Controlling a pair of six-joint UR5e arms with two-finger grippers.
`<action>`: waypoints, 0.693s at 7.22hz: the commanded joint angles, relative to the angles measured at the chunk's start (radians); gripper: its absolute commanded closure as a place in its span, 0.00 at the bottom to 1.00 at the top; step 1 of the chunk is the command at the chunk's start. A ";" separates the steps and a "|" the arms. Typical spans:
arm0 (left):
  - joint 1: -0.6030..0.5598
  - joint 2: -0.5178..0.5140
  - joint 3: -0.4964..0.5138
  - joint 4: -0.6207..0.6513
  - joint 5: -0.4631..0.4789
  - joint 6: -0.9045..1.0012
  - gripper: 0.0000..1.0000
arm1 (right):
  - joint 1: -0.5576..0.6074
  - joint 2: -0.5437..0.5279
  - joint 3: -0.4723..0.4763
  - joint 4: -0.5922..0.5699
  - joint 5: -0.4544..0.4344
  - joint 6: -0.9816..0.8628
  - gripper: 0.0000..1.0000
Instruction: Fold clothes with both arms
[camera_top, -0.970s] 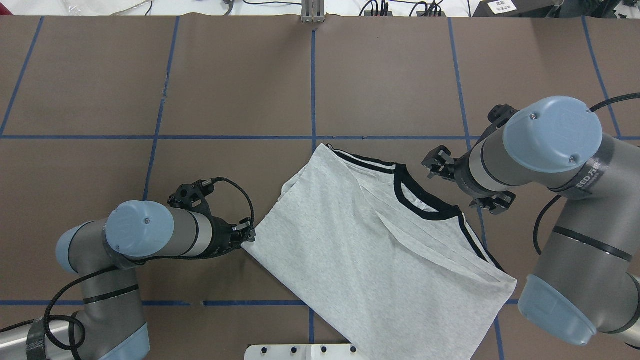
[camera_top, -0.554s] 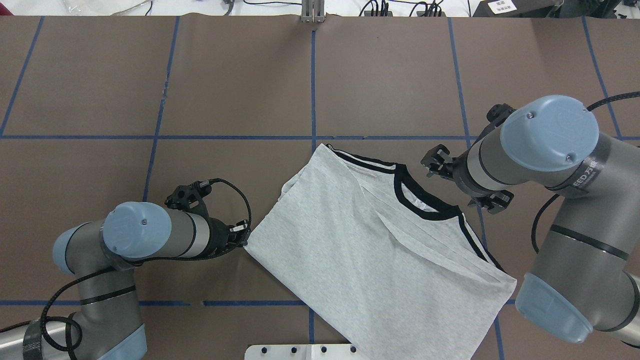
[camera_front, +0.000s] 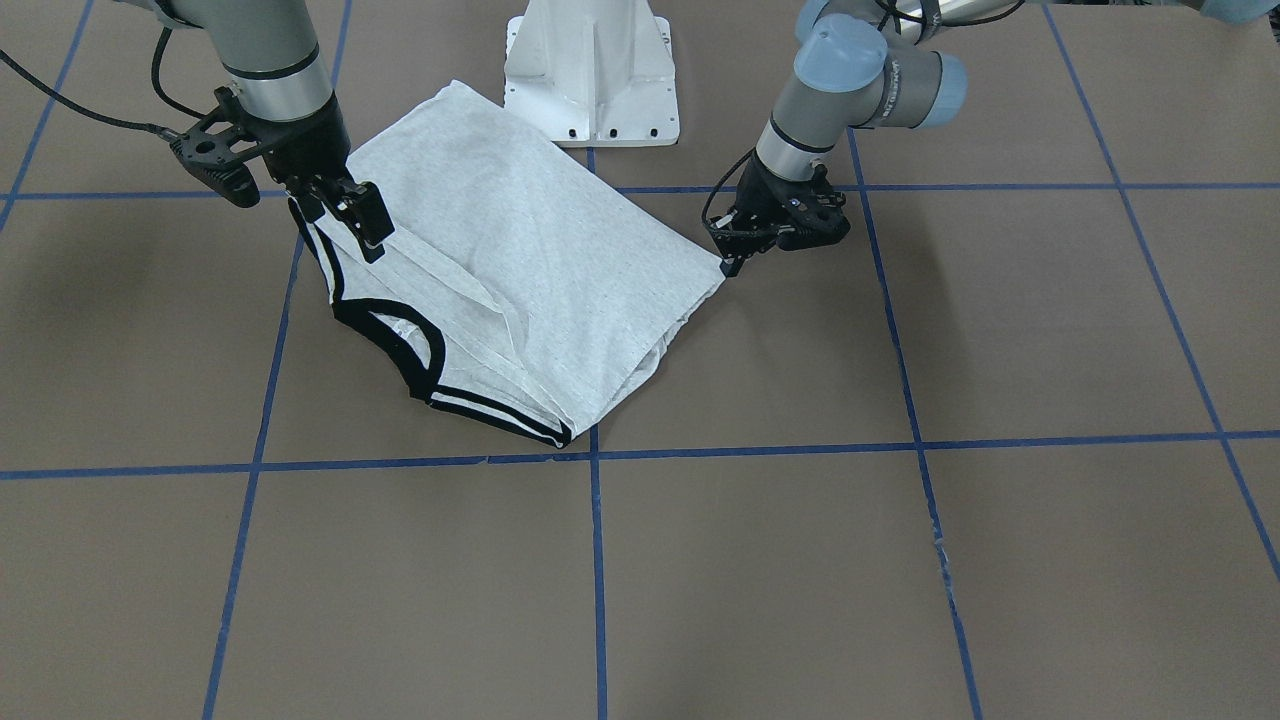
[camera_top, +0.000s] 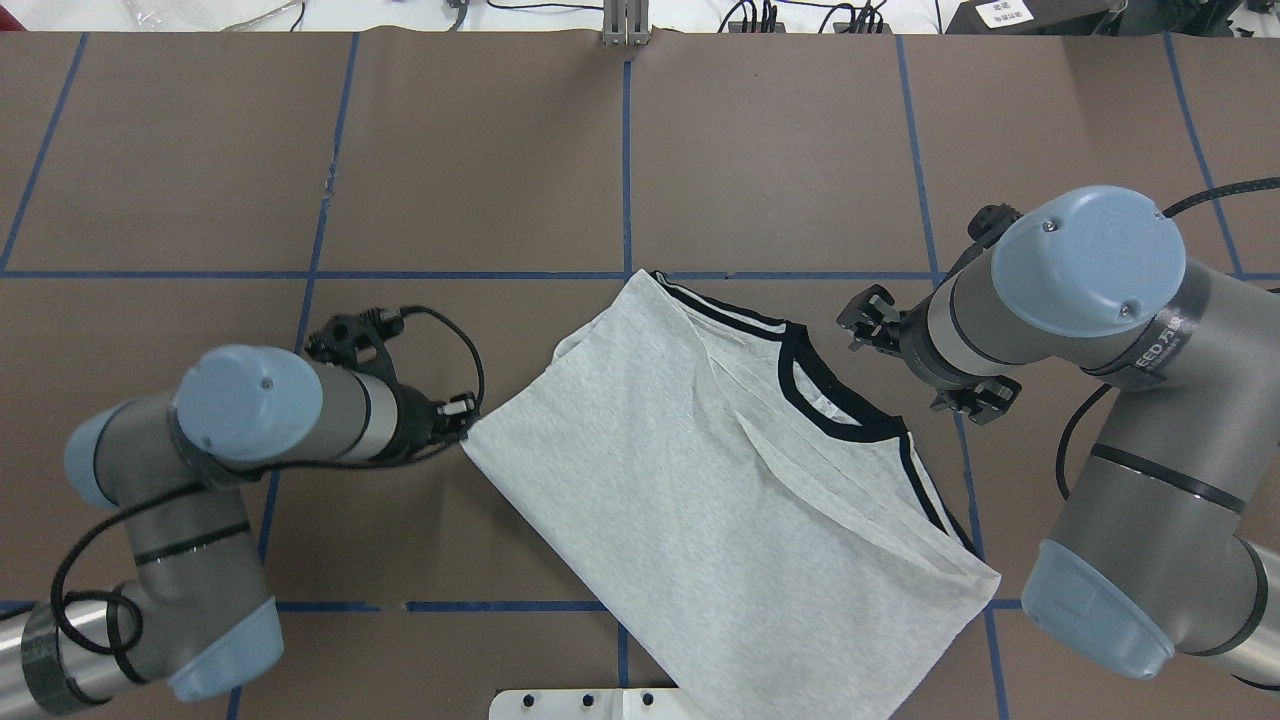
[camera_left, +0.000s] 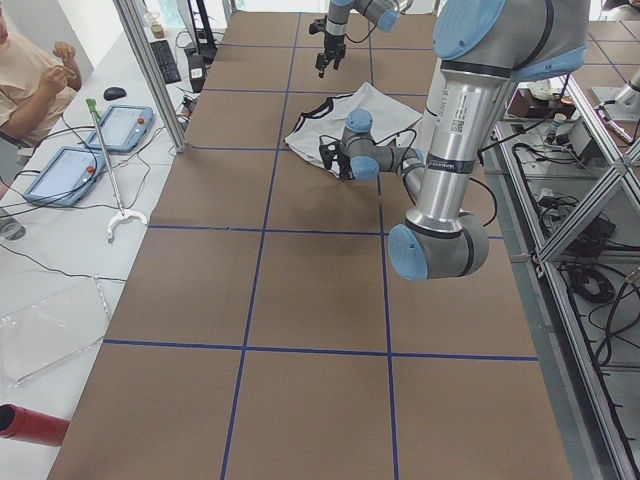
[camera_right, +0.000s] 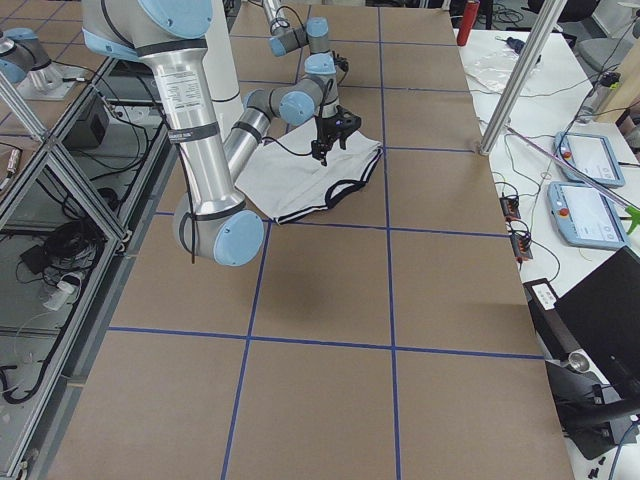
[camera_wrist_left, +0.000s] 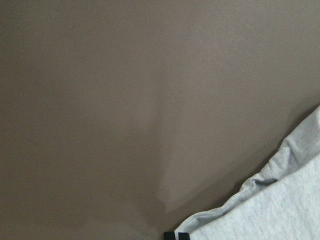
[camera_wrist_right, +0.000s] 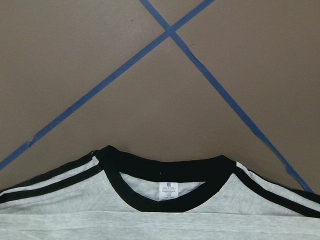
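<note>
The grey T-shirt (camera_top: 700, 480) lies folded on the brown table, its black collar (camera_top: 815, 385) and black-striped shoulders facing the far side. Its print is hidden. My left gripper (camera_top: 465, 425) is low at the shirt's left corner and shut on that corner; it also shows in the front view (camera_front: 728, 262). My right gripper (camera_top: 920, 362) hovers by the collar with its jaws apart and holds nothing; in the front view (camera_front: 340, 215) it is over the shirt's shoulder. The right wrist view shows the collar (camera_wrist_right: 165, 172) and its label, no fingers.
The white pedestal base (camera_front: 592, 70) stands at the table's near edge, beside the shirt's hem. Blue tape lines (camera_top: 626, 150) grid the brown table. In the left side view an operator (camera_left: 30, 70) and two tablets (camera_left: 120, 125) are beyond the table's far edge.
My left gripper has moved left and a little away from the robot with the shirt's corner, and the whole shirt has slid left with it. The right gripper has barely moved.
</note>
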 joint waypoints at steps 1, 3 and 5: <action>-0.219 -0.149 0.141 0.015 -0.040 0.124 1.00 | 0.000 0.020 0.000 0.000 0.000 -0.002 0.00; -0.321 -0.367 0.467 -0.105 -0.059 0.130 1.00 | 0.009 0.034 0.000 0.002 -0.006 -0.005 0.00; -0.351 -0.603 0.859 -0.264 -0.022 0.130 1.00 | 0.016 0.059 -0.006 0.002 -0.009 -0.009 0.00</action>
